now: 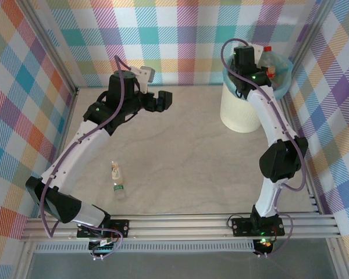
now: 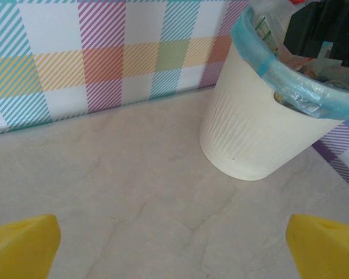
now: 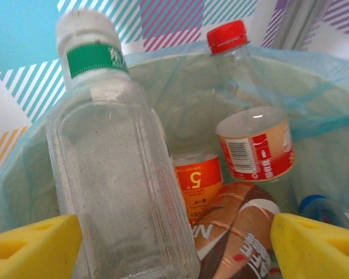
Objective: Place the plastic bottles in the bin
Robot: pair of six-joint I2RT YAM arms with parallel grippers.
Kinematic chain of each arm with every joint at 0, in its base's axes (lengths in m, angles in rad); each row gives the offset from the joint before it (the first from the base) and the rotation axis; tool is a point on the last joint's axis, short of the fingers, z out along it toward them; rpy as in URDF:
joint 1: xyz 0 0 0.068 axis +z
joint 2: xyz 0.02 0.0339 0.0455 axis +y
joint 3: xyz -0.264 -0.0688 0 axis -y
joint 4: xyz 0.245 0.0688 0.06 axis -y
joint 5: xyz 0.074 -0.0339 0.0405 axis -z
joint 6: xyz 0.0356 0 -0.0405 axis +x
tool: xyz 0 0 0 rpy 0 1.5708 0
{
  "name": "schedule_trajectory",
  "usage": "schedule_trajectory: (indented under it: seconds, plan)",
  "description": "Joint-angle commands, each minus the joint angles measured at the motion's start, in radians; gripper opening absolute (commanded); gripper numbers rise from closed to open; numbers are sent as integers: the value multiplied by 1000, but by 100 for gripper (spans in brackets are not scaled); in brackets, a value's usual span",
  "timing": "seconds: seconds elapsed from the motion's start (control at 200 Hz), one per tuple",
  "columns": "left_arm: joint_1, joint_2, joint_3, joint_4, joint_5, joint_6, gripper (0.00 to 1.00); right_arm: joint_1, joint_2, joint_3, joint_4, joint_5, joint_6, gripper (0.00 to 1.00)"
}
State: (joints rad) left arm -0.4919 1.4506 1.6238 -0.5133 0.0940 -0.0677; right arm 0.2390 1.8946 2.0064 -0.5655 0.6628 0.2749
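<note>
The bin [image 1: 238, 113], cream-white with a teal liner, stands at the back right and also appears in the left wrist view [image 2: 244, 133]. My right gripper [image 1: 247, 64] hangs open over its mouth. Between its wide-apart fingers [image 3: 177, 238] stands a clear bottle [image 3: 113, 174] with a green label and white cap, close to the left pad [image 3: 35, 247] and apart from the right one. Below lie several bottles: a red-capped one [image 3: 232, 52], a red-labelled one [image 3: 256, 145], an orange-labelled one [image 3: 198, 180]. One small bottle lies on the table. My left gripper [image 1: 163, 102] is open and empty [image 2: 174, 232].
Checked walls close in the table at the back and both sides. An aluminium rail [image 1: 180, 224] runs along the near edge by the arm bases. The right arm's elbow [image 1: 282, 160] stands in front of the bin.
</note>
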Motion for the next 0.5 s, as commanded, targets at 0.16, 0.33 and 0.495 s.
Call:
schedule_trajectory:
  seconds: [0.16, 0.33, 0.495]
  plan:
    - [10, -21, -8, -24, 18, -23, 99, -40, 68, 58, 18, -170, 64, 83]
    - [11, -20, -7, -27, 18, -24, 99, -58, 65, 58, 15, -179, 76, 69]
    - [10, -22, -8, -27, 15, -23, 99, -63, 20, 28, 14, -138, 101, 58]
